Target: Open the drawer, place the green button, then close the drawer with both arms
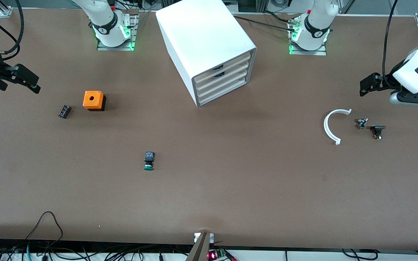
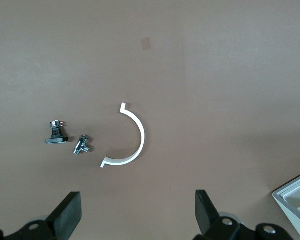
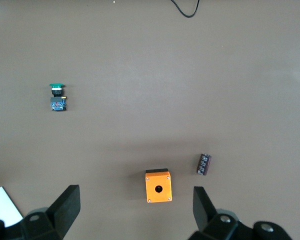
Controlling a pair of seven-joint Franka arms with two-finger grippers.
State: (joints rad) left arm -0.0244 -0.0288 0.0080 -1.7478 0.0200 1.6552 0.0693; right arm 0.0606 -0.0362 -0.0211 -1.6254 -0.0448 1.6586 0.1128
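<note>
Writing: none legible | left gripper hovering released over the table's left-arm end | right gripper hovering released above orange cube | button lying untouched

The button is a stubby black body with a round dark-green cap, lying on its side on the brown table, cap toward the front camera, at about seven o'clock from the cabinet. The drawers are four stacked pale beige fronts in the big white cabinet, all shut.
</note>
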